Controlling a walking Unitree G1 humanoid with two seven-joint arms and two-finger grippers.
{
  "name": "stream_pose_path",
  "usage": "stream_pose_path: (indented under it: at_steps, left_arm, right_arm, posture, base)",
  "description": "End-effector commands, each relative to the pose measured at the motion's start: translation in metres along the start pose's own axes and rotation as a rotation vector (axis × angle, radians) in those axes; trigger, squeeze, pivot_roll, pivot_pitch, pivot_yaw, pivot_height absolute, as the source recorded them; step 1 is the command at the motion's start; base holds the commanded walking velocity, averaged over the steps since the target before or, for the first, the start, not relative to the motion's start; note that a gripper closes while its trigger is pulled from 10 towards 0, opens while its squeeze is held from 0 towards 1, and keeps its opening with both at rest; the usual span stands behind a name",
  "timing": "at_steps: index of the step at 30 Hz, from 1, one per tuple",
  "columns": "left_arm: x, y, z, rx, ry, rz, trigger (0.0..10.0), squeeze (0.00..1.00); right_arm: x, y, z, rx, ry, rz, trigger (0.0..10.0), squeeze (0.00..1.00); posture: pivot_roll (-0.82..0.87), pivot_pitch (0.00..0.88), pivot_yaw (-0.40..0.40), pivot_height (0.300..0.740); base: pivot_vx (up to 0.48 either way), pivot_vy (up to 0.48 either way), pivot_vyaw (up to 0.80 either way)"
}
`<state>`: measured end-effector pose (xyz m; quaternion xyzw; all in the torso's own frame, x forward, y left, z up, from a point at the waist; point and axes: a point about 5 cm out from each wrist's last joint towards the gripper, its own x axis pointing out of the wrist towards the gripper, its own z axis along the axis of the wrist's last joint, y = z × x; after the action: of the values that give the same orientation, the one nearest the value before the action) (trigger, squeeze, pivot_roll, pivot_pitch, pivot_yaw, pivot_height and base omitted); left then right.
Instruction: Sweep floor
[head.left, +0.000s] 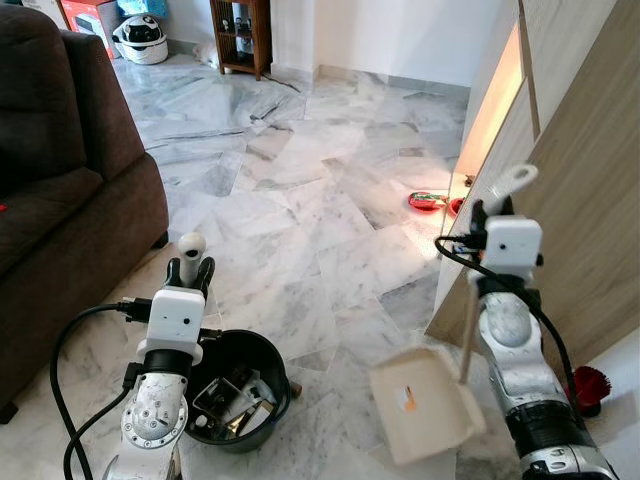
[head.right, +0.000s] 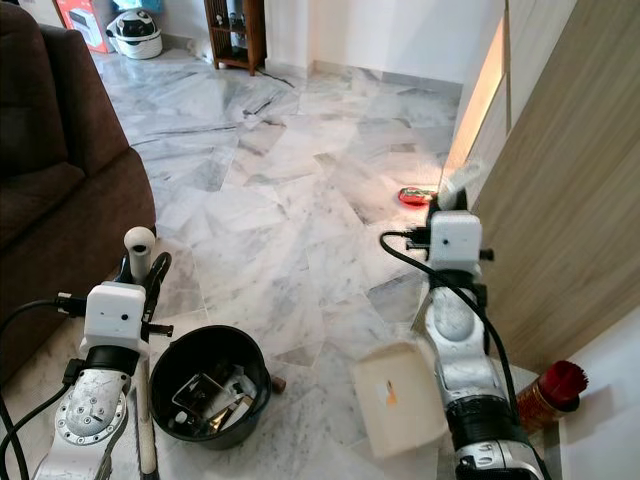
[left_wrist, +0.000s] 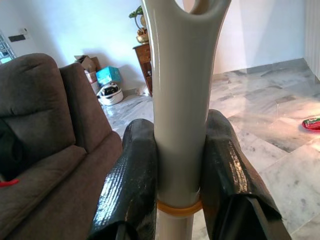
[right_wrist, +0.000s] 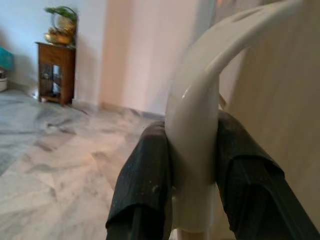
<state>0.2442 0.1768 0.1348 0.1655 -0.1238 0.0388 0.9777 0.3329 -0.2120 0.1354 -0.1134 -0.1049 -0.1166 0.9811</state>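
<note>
The left claw (left_wrist: 180, 180) is pinching the upright cream plastic broom handle (left_wrist: 182, 100) between its black fingers (left_wrist: 132, 185), the handle's looped top rising just above them, beside the brown fabric sofa (head.left: 60, 200). The right claw (right_wrist: 192, 175) is clamping the curved cream handle of the long-handled dustpan (right_wrist: 200, 125), whose beige pan (head.left: 425, 405) is hanging below it over the white marble floor (head.left: 300, 200). A black round bin of scraps (head.left: 235, 390) is sitting on the floor between the two arms, just beside the left one.
</note>
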Motion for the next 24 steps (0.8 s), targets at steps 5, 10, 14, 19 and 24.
stream_pose_path:
  at_steps: [5, 10, 14, 19, 24]
  left_arm:
    - [-0.011, 0.017, 0.000, 0.005, -0.008, 0.072, 10.0, 0.00]
    - [-0.019, 0.028, -0.004, 0.012, 0.021, 0.113, 10.0, 0.00]
    - [-0.023, 0.030, -0.008, 0.003, 0.040, 0.131, 10.0, 0.00]
    - [-0.030, 0.027, -0.012, -0.012, 0.073, 0.128, 10.0, 0.00]
    - [-0.029, 0.024, -0.014, -0.028, 0.081, 0.124, 10.0, 0.00]
  right_arm:
    - [-0.005, 0.003, -0.009, 0.022, 0.029, 0.132, 10.0, 0.00]
    - [-0.012, -0.006, -0.022, 0.048, 0.078, 0.105, 10.0, 0.00]
    - [-0.015, 0.001, -0.020, 0.077, 0.072, 0.160, 10.0, 0.00]
    - [-0.022, 0.004, -0.023, 0.081, 0.076, 0.181, 10.0, 0.00]
    - [-0.024, 0.006, -0.024, 0.089, 0.083, 0.190, 10.0, 0.00]
  posture:
    - [0.06, 0.015, -0.065, 0.740]
    - [0.05, 0.027, -0.064, 0.740]
    - [0.04, 0.036, -0.062, 0.740]
    - [0.03, 0.054, -0.058, 0.740]
    - [0.03, 0.057, -0.056, 0.740]
  base:
    - [0.000, 0.000, 0.00]
    - [0.000, 0.000, 0.00]
    - [0.000, 0.000, 0.00]
    - [0.000, 0.000, 0.00]
    - [0.000, 0.000, 0.00]
